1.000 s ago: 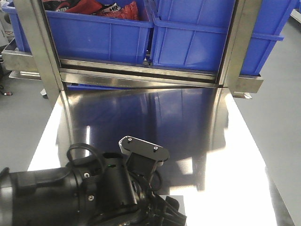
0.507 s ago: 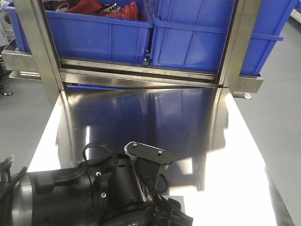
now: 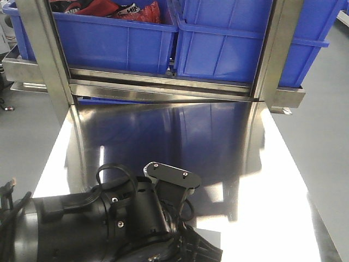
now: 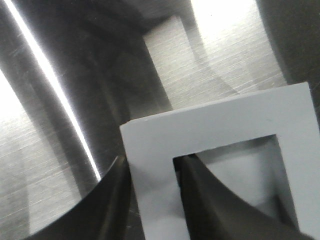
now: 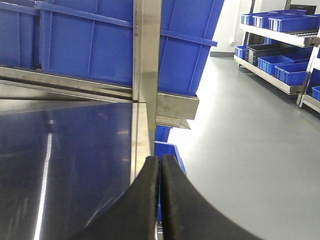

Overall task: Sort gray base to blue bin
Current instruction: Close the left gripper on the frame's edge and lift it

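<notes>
The gray base is gripped by the left gripper at the near end of the steel table. One finger is set against the outside of a side wall and the other finger is sunk in the recess, so the jaws are clamped on that wall. The recess is turned toward the wrist camera. Whether the base is touching the table or is off it cannot be told. In the front view the base is not clearly made out under the black left arm. The right gripper is seen with jaws pressed together, nothing between them, at the right edge of the table near a steel post. Two bins are set side by side on the rack at the far end, well apart from the base. The left blue bin is loaded with red and black items; the inside of the right blue bin is not shown.
</notes>
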